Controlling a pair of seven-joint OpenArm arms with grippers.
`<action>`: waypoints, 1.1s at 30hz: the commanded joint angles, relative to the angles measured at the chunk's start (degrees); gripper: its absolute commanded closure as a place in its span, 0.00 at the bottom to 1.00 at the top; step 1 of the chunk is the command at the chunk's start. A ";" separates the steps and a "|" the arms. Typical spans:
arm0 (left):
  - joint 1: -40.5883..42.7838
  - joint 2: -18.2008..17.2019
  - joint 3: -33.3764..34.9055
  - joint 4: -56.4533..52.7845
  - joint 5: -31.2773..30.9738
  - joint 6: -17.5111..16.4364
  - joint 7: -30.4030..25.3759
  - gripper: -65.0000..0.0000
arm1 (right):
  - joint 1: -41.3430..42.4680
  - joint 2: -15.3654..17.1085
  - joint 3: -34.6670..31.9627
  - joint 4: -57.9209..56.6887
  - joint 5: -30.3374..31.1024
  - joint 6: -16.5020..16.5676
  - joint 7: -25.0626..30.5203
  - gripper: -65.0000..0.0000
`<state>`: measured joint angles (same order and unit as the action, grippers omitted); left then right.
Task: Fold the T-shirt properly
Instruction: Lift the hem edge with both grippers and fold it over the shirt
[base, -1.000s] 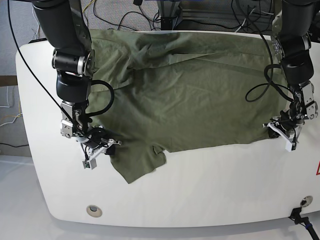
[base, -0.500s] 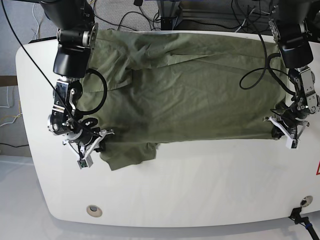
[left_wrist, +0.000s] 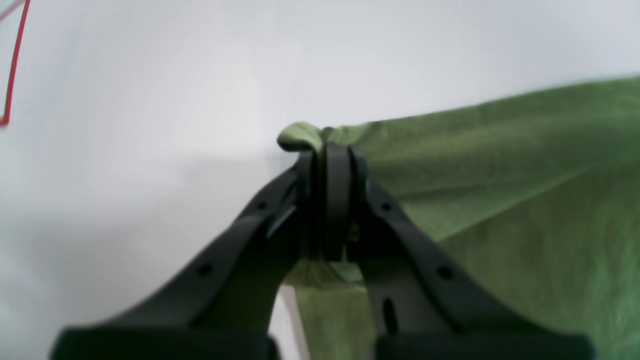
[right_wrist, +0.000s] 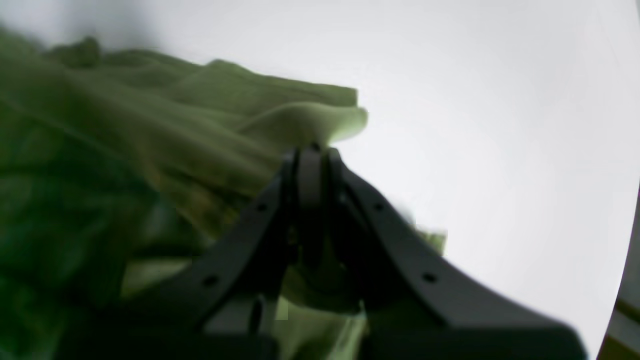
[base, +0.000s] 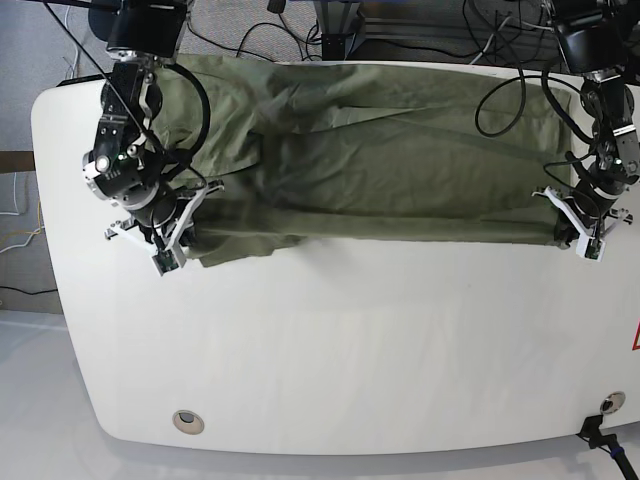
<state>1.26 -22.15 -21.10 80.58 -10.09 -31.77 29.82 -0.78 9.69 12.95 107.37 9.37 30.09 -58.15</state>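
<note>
The olive-green T-shirt (base: 380, 150) lies spread across the far half of the white table (base: 330, 350), its near edge pulled into a straight line. My left gripper (base: 578, 238), on the base view's right, is shut on the T-shirt's near right corner; the left wrist view shows the jaws (left_wrist: 332, 150) closed with a small fold of cloth (left_wrist: 300, 136) poking out. My right gripper (base: 178, 245), on the base view's left, is shut on the near left corner, and in the right wrist view (right_wrist: 311, 152) bunched cloth (right_wrist: 280, 115) drapes past the closed jaws.
Black cables (base: 260, 30) lie on the floor behind the table's far edge. A round fitting (base: 186, 421) sits near the table's front left edge. A red mark (base: 636, 338) shows at the table's right edge.
Both grippers have moved toward the far side, dragging the T-shirt's near edge with them. The hanging lower-left flap has been drawn up, and the near edge now runs straighter.
</note>
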 joint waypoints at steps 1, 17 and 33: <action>0.98 -1.10 -2.06 4.22 -0.59 0.16 0.02 1.00 | -0.59 0.55 0.19 3.53 0.35 0.02 0.96 1.00; 13.29 -1.28 -2.41 7.38 -0.59 0.16 0.29 1.00 | -11.14 0.55 0.10 5.11 0.35 0.02 0.88 1.00; 7.05 -5.14 -8.57 9.75 -0.59 0.25 9.52 0.32 | -7.53 0.72 0.46 5.99 0.35 0.02 1.49 0.29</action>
<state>9.45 -26.02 -27.55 87.83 -10.35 -31.90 40.60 -9.58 10.02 13.26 112.73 9.15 30.06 -58.30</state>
